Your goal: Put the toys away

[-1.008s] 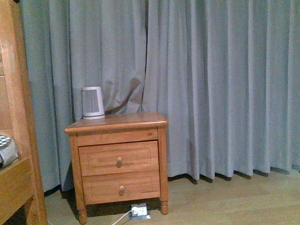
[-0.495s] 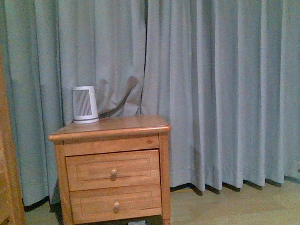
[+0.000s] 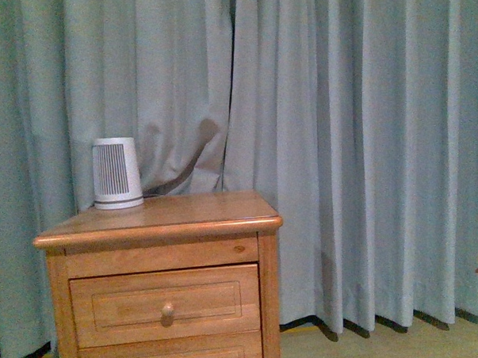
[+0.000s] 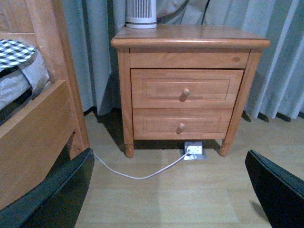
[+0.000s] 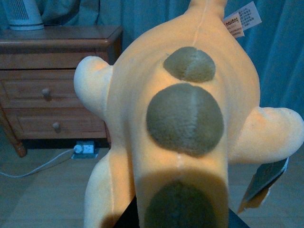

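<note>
the right end effector (image 5: 180,219) grips the yellow-orange plush toy (image 5: 190,118), which hangs in the air before the curtain (image 3: 364,142). the left end effector (image 4: 168,159) gapes wide above the floor (image 4: 190,202).

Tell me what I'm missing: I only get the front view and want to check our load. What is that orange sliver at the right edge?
Observer: It is the toy. The right wrist view shows its yellow-orange body with olive patches, held clear of the floor.
Operator: Is the left hand free?
Observer: Yes, the left hand is open, with nothing between its fingers.
Operator: Is there anything on the floor by the nightstand?
Observer: A socket box sits under the nightstand, and a white cord runs from it toward the bed.
</note>
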Action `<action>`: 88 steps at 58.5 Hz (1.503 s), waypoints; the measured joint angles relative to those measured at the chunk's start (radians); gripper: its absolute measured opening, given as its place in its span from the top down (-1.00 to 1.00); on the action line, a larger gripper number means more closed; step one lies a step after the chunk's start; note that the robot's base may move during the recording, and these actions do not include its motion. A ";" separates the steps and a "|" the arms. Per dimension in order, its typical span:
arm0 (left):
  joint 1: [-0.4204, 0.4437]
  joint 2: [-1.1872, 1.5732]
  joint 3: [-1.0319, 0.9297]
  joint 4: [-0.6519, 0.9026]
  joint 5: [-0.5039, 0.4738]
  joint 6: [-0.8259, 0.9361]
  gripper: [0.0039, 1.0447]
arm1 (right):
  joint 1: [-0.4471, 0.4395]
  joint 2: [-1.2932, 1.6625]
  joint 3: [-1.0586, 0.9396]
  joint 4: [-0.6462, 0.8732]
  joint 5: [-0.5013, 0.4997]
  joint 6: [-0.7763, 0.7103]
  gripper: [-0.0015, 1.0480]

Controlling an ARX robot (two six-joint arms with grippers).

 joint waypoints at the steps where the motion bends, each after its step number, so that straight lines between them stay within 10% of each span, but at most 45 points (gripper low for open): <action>1: 0.000 0.000 0.000 0.000 0.000 0.000 -0.88 | 0.000 0.000 0.000 0.000 0.000 0.000 0.86; 88: 0.002 0.000 0.000 0.000 0.000 0.000 -0.88 | 0.000 0.000 0.000 0.000 0.000 0.000 0.86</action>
